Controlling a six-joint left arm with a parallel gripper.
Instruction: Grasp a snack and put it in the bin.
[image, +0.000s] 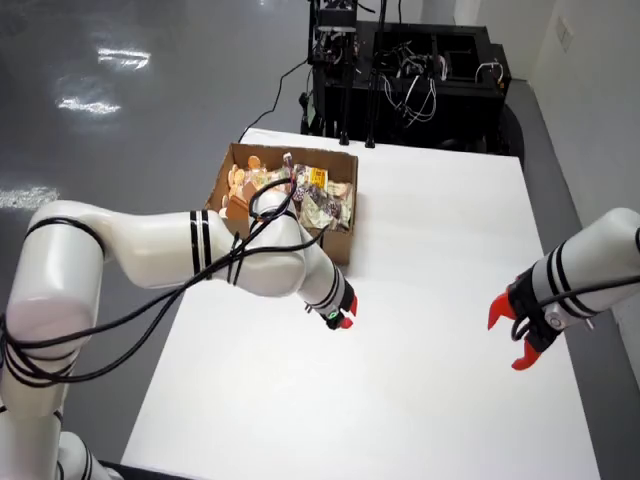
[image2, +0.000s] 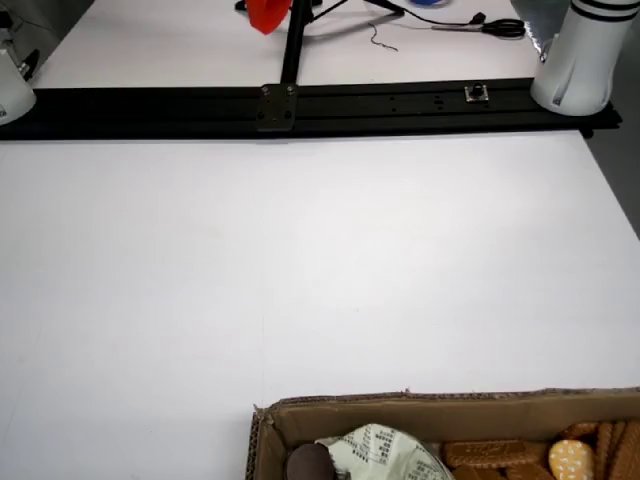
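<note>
Working gripper mid-frame over bare table, just below cardboard bin; finger opening unreadable, nothing visibly held. Snacks piled inside bin. Likely clearing away after drop.

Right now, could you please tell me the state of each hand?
Working hand: cannot be told; fingertips too small, nothing visibly held.
Idle hand: open, empty.
</note>
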